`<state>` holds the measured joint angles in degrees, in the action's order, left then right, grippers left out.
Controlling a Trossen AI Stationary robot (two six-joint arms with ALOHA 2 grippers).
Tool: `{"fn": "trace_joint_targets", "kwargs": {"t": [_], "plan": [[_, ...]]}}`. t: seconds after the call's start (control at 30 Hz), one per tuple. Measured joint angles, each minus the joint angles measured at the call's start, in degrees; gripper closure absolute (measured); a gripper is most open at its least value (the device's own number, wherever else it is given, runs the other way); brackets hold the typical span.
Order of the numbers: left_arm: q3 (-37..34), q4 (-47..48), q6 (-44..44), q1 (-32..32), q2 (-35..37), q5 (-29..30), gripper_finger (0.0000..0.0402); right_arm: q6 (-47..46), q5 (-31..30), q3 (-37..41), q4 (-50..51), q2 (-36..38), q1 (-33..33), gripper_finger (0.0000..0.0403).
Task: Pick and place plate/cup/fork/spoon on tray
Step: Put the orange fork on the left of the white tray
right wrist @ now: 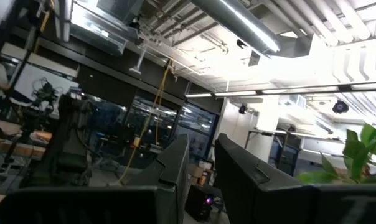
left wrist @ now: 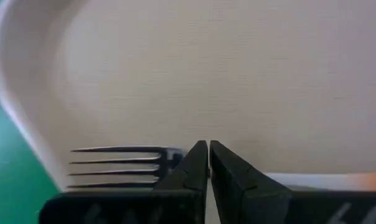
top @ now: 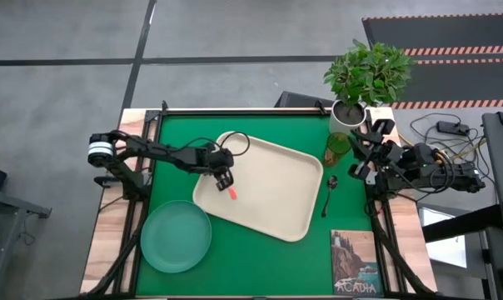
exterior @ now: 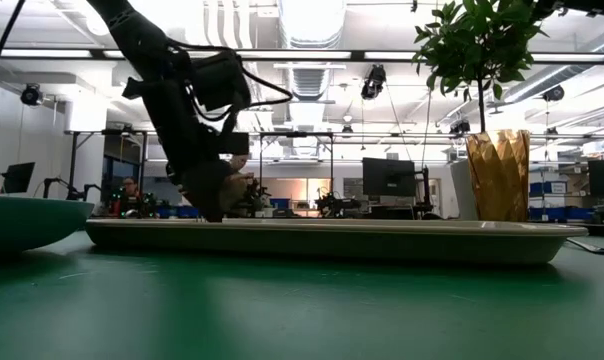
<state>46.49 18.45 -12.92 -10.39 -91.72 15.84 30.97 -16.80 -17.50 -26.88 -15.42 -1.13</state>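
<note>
- The left gripper is hanging low over the tray, near the tray's end that faces the left edge of the bench.
- Its fingers are pressing together on the fork; in the left wrist view the silver tines are sticking out to one side of the fingers and a bit of the orange handle is showing at the other side.
- In the high view the orange handle is appearing just under the gripper, over the tray surface. I cannot tell if the fork is already touching the tray.
- The tray is lying turned at an angle in the middle of the green mat.
- The plate is lying on the mat toward the front left corner of the bench, just beside the tray but not on it.
- The cup is standing near the back right corner, just beside the white plant pot.
- The spoon is lying on the mat between the tray and the right edge.
- The right gripper is waiting at the right edge, near the cup; its fingers are standing a little apart and holding nothing.
- A picture card is lying at the front right corner.
</note>
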Motion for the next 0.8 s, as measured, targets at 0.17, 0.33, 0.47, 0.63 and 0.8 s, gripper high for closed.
{"fn": "trace_joint_targets", "kwargs": {"t": [0.17,0.33,0.47,0.63,0.8], "plan": [[0.22,5.02,1.55,-0.02,1.58,0.29,0.0401,0.65,-2.08,0.0,0.47,0.0,-0.02,0.0335],[-0.77,5.76,1.33,-0.52,1.38,1.44,0.0401,1.26,-3.29,0.0,0.55,-0.02,-0.02,0.0335],[-1.65,4.77,-1.74,-0.52,0.4,3.94,0.0401,1.65,-4.29,0.0,0.61,-0.02,-0.02,0.0335],[-1.71,1.36,-3.14,-0.5,0.18,4.04,0.0401,2.14,-4.46,0.0,0.68,0.0,-0.02,0.0335],[-0.82,-3.38,-0.2,-0.48,0.06,3.93,0.0401,2.6,-4.42,0.0,0.49,0.0,-0.02,0.0335]]}}
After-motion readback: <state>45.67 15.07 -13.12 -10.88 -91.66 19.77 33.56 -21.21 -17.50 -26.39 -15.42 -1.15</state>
